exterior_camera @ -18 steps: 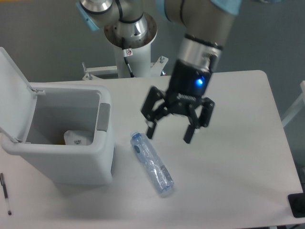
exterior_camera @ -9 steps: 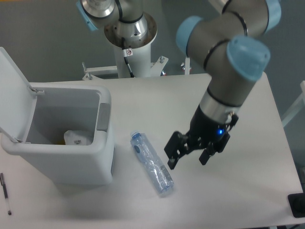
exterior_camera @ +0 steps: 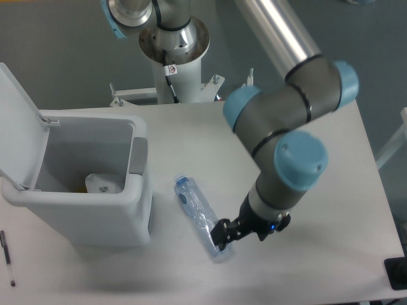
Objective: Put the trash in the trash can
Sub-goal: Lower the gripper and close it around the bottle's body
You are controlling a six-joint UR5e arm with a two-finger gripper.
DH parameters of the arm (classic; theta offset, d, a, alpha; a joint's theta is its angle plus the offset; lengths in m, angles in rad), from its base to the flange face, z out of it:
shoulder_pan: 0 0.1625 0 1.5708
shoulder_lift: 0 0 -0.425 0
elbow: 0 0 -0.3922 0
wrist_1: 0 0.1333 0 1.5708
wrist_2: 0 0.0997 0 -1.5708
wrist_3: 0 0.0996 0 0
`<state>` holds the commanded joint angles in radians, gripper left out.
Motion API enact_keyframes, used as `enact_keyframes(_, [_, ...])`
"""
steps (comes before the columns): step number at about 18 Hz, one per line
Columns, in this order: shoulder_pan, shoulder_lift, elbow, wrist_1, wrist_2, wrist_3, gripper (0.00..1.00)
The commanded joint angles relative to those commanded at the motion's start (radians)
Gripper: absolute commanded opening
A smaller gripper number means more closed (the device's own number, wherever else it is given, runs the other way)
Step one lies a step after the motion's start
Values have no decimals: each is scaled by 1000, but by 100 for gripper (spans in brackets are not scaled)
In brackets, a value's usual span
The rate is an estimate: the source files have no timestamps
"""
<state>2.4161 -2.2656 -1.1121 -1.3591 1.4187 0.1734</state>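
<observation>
Gripper (exterior_camera: 224,232) dropping from mid-table height to bottle (exterior_camera: 202,218) base end, now above it; jaws open. Grasp beginning; bin (exterior_camera: 138,190) lid standing open, paper inside.

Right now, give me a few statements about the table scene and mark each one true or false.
1. The bin has its lid open. True.
2. The bottle is inside the bin. False: it lies on the table, to the right of the bin.
3. The gripper is above the bottle's bottom end, the end away from the cap. True.
4. The bin is empty. False: a white object shows at its bottom.
5. The pen lies on the table to the right of the bottle. False: it is at the left edge, left of the bin.
6. The gripper has lifted the bottle. False: the bottle lies flat on the table.
</observation>
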Motion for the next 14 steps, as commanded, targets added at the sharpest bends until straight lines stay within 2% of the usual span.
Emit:
enact_keyframes(6, [-34,-25,-15,8,63,-9,100])
enact_keyframes(9, [-55,-25,-52,17,109,-9,100])
enact_keyframes(14, [-75,-40,-66,32,166,-24,100])
